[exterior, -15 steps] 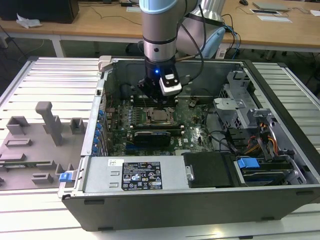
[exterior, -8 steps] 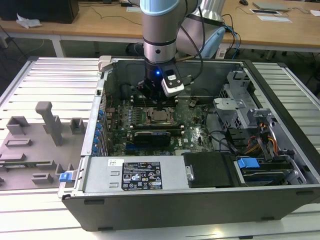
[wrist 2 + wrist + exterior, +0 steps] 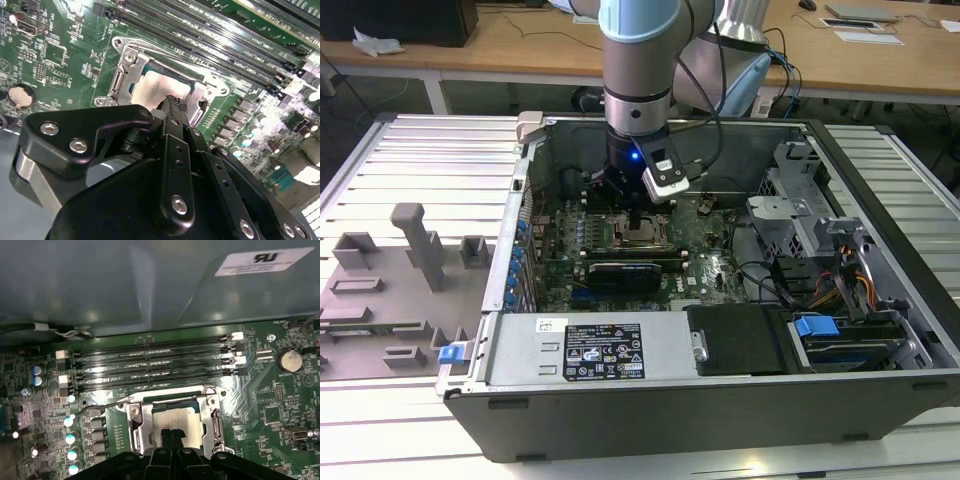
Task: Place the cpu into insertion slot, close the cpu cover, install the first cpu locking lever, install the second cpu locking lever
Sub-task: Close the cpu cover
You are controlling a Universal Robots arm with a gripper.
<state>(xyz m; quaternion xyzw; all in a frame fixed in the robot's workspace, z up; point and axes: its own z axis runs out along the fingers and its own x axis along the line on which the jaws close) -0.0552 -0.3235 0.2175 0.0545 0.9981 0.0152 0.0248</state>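
The cpu (image 3: 172,416) lies in the insertion slot (image 3: 642,236), its pale metal top showing through the window of the cpu cover (image 3: 142,429), which lies flat over it. In the second wrist view the cpu (image 3: 159,89) and the silver cover (image 3: 121,80) sit just beyond my fingertips. My gripper (image 3: 170,436) is shut with nothing between its fingers, and its tips are right over the chip's near edge. One wire locking lever (image 3: 102,407) angles out from a socket corner. The other lever (image 3: 216,422) lies along the opposite side of the cover.
Several long black memory slots (image 3: 150,362) run just beyond the socket, below the case wall (image 3: 150,285). A coin battery (image 3: 288,360) sits on the board. A black card (image 3: 625,272), the power supply (image 3: 590,350) and drive cages (image 3: 820,250) surround the board.
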